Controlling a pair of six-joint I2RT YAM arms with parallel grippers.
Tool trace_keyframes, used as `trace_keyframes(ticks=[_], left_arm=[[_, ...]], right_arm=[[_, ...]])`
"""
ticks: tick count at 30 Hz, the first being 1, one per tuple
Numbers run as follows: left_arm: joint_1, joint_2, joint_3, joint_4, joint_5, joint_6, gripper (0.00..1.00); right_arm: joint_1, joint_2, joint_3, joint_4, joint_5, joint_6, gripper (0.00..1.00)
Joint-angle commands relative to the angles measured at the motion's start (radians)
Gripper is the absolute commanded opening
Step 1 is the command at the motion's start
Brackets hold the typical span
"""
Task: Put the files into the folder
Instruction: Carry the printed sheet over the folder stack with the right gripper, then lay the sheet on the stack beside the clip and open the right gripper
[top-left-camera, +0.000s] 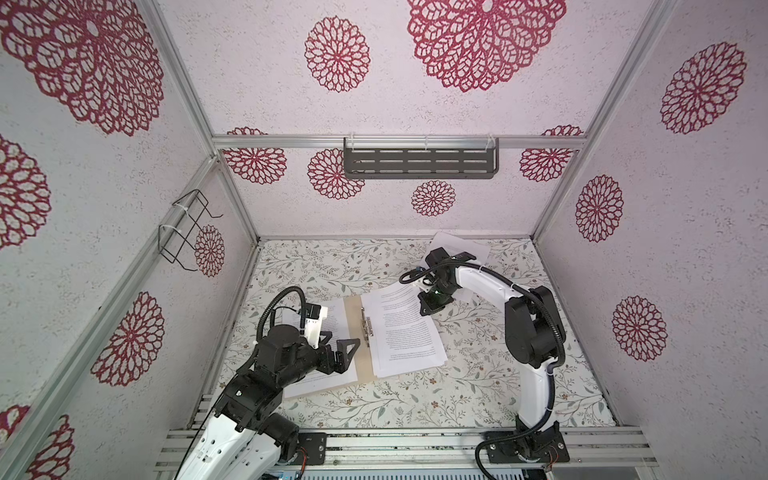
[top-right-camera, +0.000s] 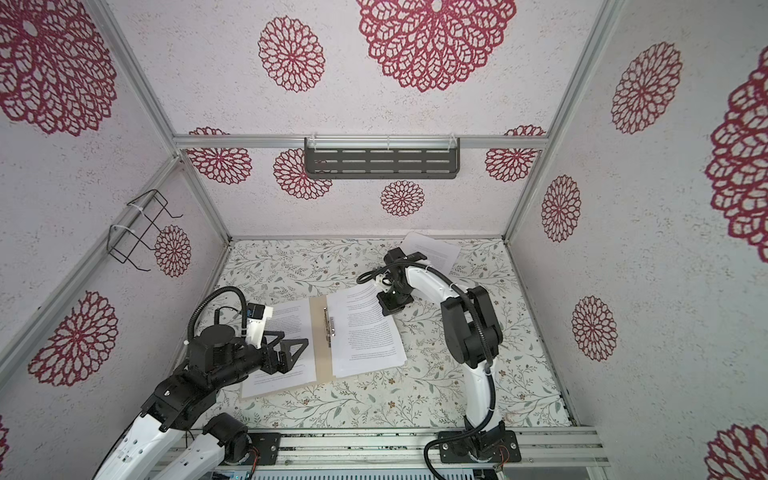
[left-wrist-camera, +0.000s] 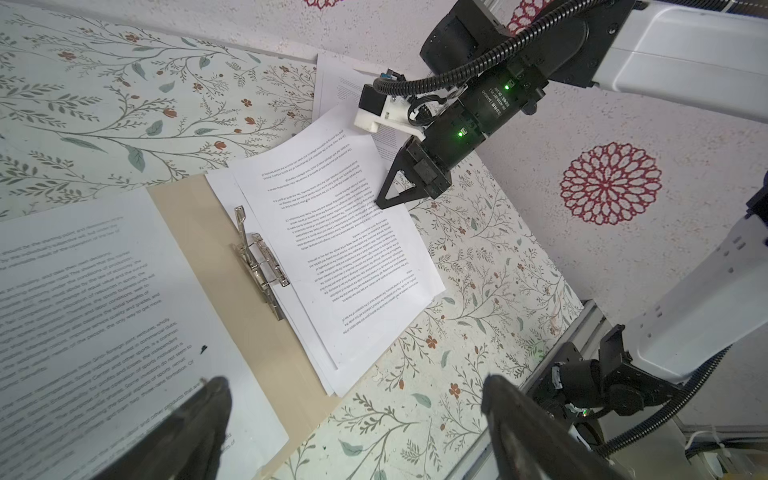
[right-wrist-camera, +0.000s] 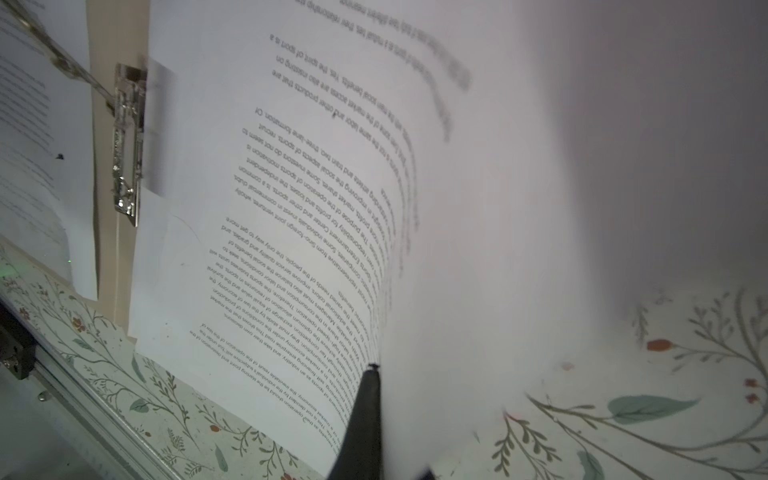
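Pinching the top sheet over the folder, right gripper jaws together; left gripper spread wide, empty

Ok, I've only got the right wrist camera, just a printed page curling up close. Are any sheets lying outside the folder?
Observer: Yes, at least one loose sheet lies at the table's far edge, beyond the right arm, clear of the folder.
Operator: And the other arm, is it holding anything?
Observer: No. The left fingers stand wide open and empty, above the left-hand sheet on the folder.
Operator: How is the folder lying?
Observer: Open flat; the top page lies skewed on a stack covering its right half.
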Motion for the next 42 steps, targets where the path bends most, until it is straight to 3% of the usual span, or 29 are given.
trace_keyframes(ticks=[1,42], left_arm=[[-0.003,0.006,-0.001,0.024,0.001,0.028,0.97],[-0.001,0.013,-0.002,0.02,-0.009,0.028,0.97]], right_arm=[[0.005,0.005,0.005,-0.008,-0.028,-0.027,0.0],[0.037,0.048,0.007,0.006,-0.068,0.0,0.0]])
